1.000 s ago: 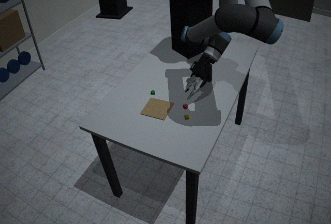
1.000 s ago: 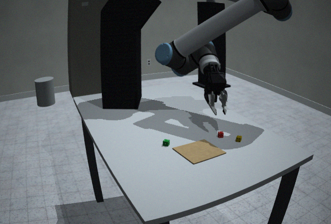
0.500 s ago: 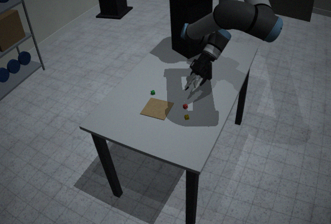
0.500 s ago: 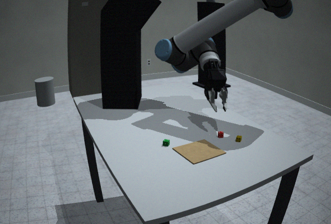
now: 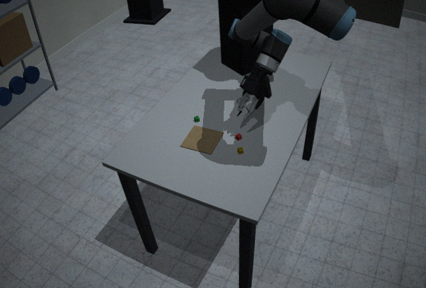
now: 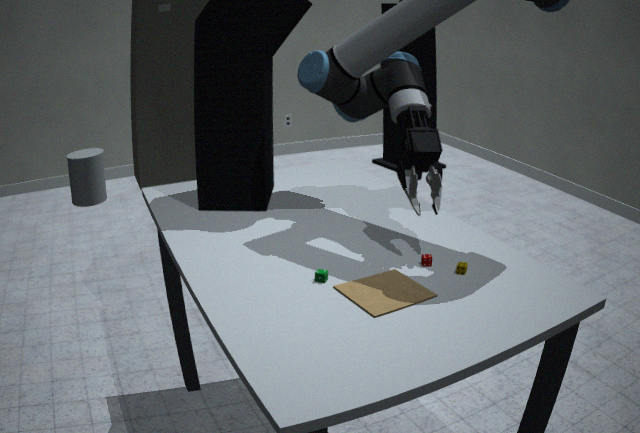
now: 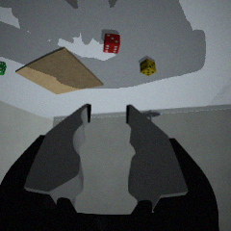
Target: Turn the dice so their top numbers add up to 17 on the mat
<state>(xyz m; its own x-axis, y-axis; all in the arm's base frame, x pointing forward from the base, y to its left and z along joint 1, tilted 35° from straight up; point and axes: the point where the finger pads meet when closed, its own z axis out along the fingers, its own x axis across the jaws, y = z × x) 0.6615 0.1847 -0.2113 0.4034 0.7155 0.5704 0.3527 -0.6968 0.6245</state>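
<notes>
A tan mat [image 5: 202, 139] lies on the grey table, with no die on it. The red die [image 5: 238, 136] sits flat on the table just right of the mat. The yellow die [image 5: 240, 150] sits a little nearer the front, right of the red one. The green die [image 5: 196, 118] sits off the mat's far left corner. My gripper [image 5: 242, 114] hangs in the air above and behind the red die, fingers a little apart with nothing between them. The wrist view shows the red die [image 7: 112, 42], the yellow die [image 7: 147, 66], the mat [image 7: 60, 72] and the green die [image 7: 2, 67] beyond the fingertips.
A tall black column [image 6: 232, 92] stands on the table's back edge, behind the gripper. A shelf with boxes and balls [image 5: 13, 44] stands far left on the floor. A grey cylinder [image 6: 86, 176] stands on the floor.
</notes>
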